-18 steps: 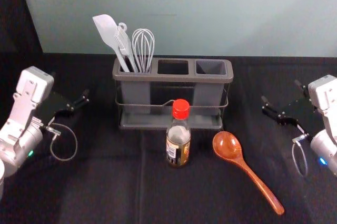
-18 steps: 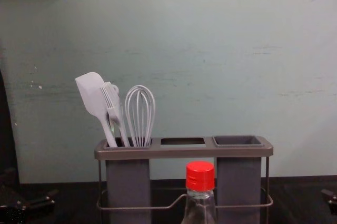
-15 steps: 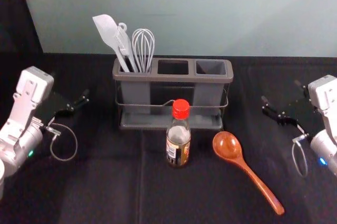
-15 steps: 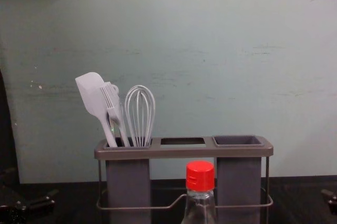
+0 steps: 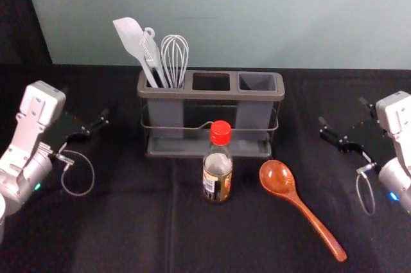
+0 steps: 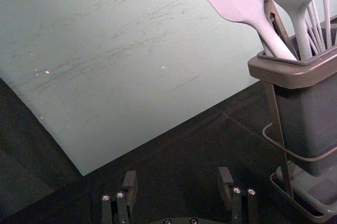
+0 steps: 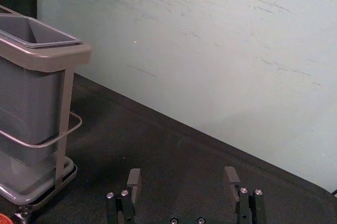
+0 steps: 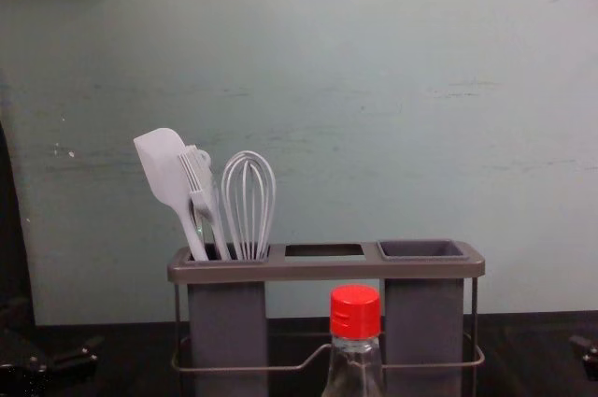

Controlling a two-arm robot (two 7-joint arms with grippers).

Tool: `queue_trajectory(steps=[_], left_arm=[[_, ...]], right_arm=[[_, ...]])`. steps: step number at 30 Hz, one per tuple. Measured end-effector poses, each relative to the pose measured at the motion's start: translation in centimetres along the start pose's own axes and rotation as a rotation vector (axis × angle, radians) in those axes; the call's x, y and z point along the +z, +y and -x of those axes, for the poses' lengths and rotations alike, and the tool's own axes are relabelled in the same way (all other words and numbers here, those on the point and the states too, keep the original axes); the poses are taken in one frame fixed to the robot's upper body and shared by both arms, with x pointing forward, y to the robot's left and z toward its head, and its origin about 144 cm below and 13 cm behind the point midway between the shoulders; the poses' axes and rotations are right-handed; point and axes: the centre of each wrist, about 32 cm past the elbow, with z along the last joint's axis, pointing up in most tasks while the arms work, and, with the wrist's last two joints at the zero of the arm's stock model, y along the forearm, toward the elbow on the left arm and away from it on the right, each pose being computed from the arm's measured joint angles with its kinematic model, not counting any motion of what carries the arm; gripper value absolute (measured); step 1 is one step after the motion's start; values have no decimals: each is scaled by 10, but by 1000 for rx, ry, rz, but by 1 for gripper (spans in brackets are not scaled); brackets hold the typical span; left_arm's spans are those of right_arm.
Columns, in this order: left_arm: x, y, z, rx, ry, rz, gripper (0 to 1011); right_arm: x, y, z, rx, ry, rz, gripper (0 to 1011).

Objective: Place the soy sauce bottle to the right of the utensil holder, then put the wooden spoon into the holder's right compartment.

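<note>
Red-capped glass soy sauce bottle [image 5: 218, 173], 6 o'clock off the grey boxy utensil holder [image 5: 210, 96], long brown wooden spoon [image 5: 295, 200] 5ish, left gripper [image 5: 85, 104] 9, right gripper [image 5: 343, 111] 3, both spread

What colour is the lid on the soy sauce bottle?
The lid is bright red, seen best in the chest view.

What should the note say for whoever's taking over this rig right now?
Left gripper: open, holding nothing, off to the holder's left.
Right gripper: open, holding nothing, off to the holder's right.
Soy sauce bottle: upright in front of the utensil holder.
Wooden spoon: lying on the table, right of the bottle.
Done: neither placement.
Left: stand the bottle right of the holder, then put the spoon into its empty right compartment.
</note>
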Motion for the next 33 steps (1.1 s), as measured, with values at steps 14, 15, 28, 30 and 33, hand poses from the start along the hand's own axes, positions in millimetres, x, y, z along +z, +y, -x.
queue_trajectory(steps=[14,15,28,30,33], left_arm=[[0,0,0,0,0,0,1005],[0,0,0,0,0,0,1005],[0,0,0,0,0,0,1005],[0,0,0,0,0,0,1005],[0,0,0,0,0,0,1005]], right_arm=[[0,0,0,0,0,0,1002],[0,0,0,0,0,0,1003],[0,0,0,0,0,0,1003],[0,0,0,0,0,0,1002],[0,0,0,0,0,0,1002]])
